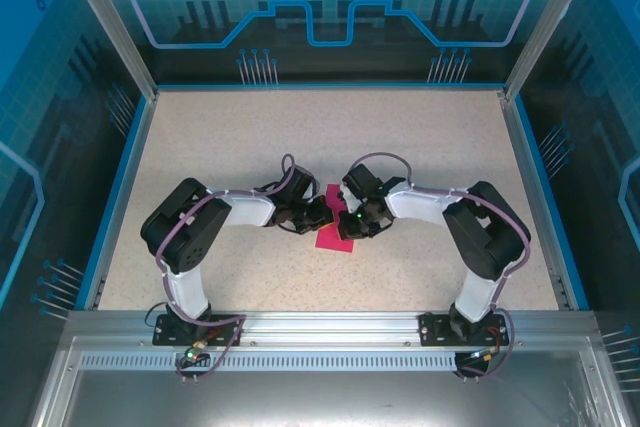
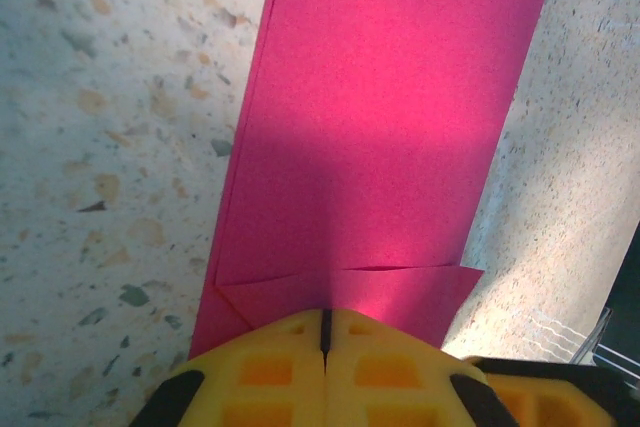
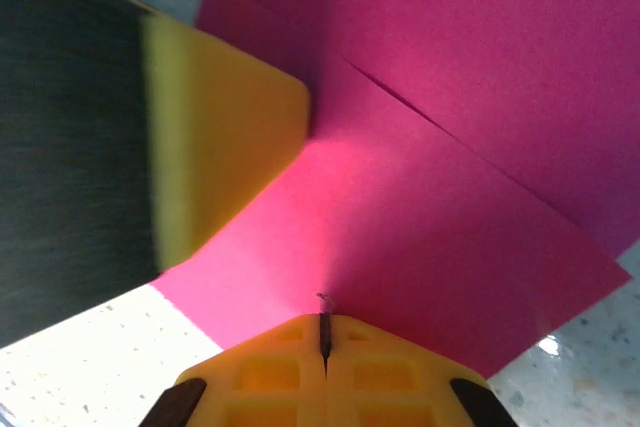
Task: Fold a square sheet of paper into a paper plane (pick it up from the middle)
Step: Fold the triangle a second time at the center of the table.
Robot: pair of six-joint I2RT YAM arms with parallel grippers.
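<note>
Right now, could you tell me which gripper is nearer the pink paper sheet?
Neither: both touch the paper sheet. The left gripper, shut, rests on its left side; the right gripper, shut, on its right side.

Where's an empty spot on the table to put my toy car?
The far strip of table along the back wall is bare, so is the near patch between the arm bases. Crowded in the middle: left gripper and right gripper meet on the pink paper.
</note>
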